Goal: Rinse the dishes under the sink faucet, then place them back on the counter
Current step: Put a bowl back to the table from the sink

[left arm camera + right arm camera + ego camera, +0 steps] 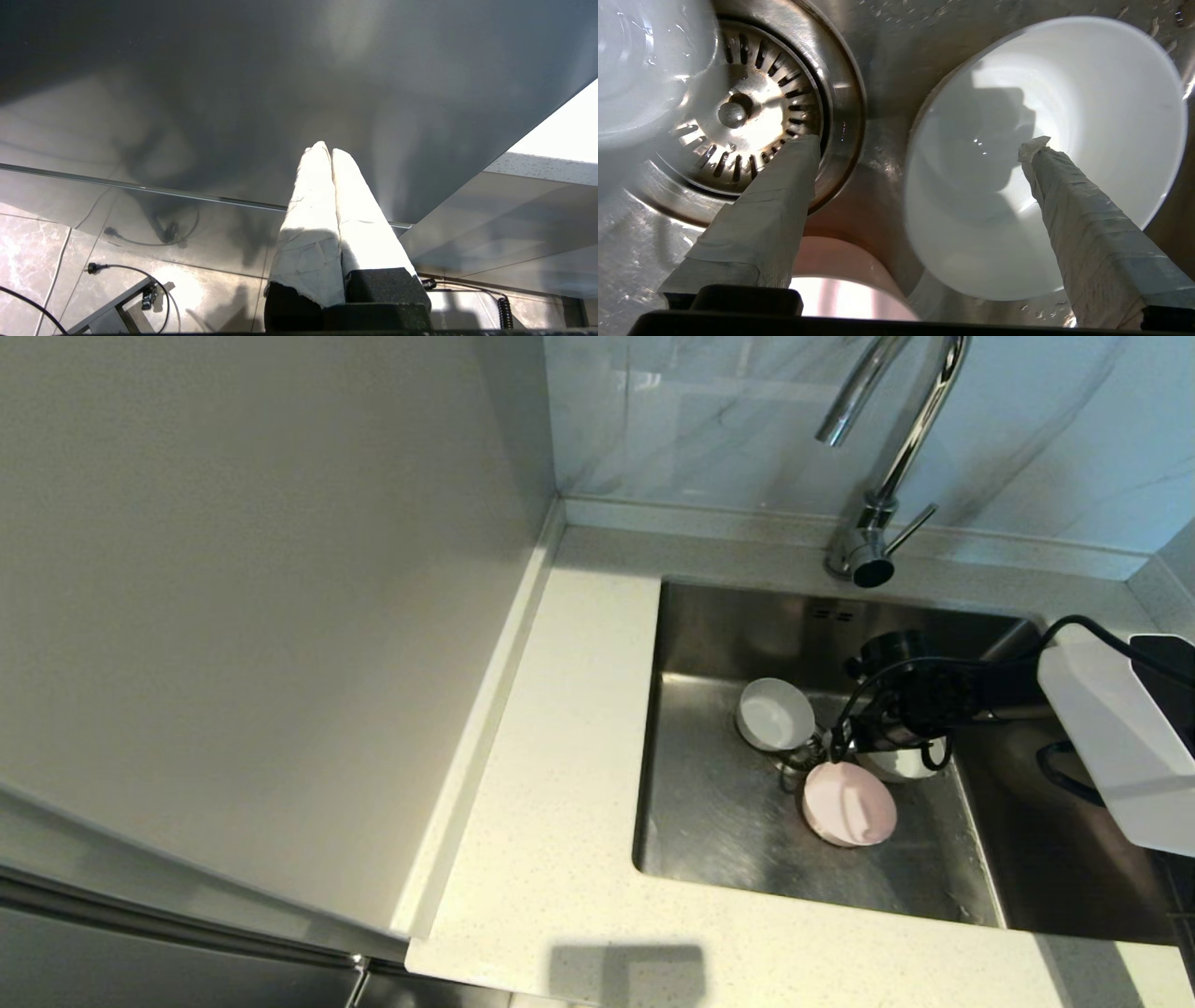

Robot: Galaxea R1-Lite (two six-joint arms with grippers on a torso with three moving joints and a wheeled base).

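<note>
Three bowls lie in the steel sink (719, 812): a white bowl (775, 713), a pale pink bowl (850, 803), and a second white bowl (904, 765) partly under my right wrist. My right gripper (854, 751) is down in the basin and open. In the right wrist view the gripper (920, 142) straddles the rim of that second white bowl (1087, 93), one finger inside it and the other over the drain strainer (738, 107). The pink bowl (831, 289) lies just below. The chrome faucet (901, 448) stands behind. My left gripper (327, 151) is shut and empty, parked beside a grey panel.
Off-white counter (560, 756) runs left of and in front of the sink. A tall grey cabinet side (233, 616) rises on the left. Grey marbled wall tile (1027, 429) backs the faucet. Cables (140, 233) lie on the floor tiles beneath the left arm.
</note>
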